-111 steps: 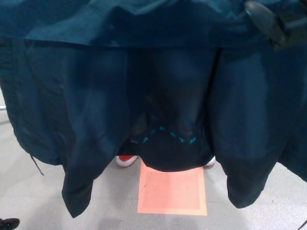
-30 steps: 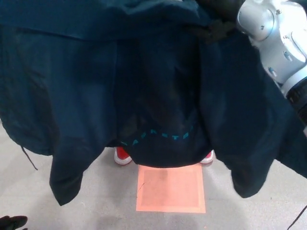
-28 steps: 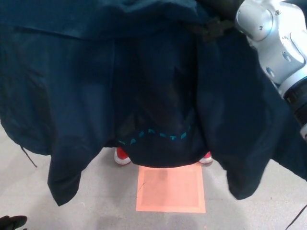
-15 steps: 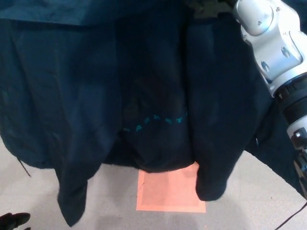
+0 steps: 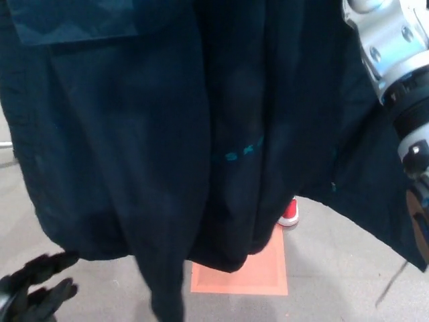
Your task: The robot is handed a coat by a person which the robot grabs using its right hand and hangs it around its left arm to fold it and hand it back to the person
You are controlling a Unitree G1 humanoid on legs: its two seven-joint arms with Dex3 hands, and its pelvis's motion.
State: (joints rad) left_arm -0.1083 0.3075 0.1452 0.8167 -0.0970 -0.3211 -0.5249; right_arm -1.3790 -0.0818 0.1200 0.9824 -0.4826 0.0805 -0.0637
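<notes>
I'm seeing the dark blue coat (image 5: 134,134) hanging close to the camera and filling most of the frame. My left hand (image 5: 33,288) is sitting in the lower left corner, fingers spread and gripping nothing, just below the coat's hem. My right arm (image 5: 392,54) is showing at the upper right beside the coat, its hand lying outside the frame. Beyond, an orange floor mark (image 5: 261,275) and a red shoe (image 5: 289,213) are peeking out low.

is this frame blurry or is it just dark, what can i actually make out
Head view: the dark navy coat fills most of the frame, underlit, folds hard to read; its teal lettering is smeared by blur; the black left hand is soft-edged; the orange floor square and red shoe are well lit.
</notes>
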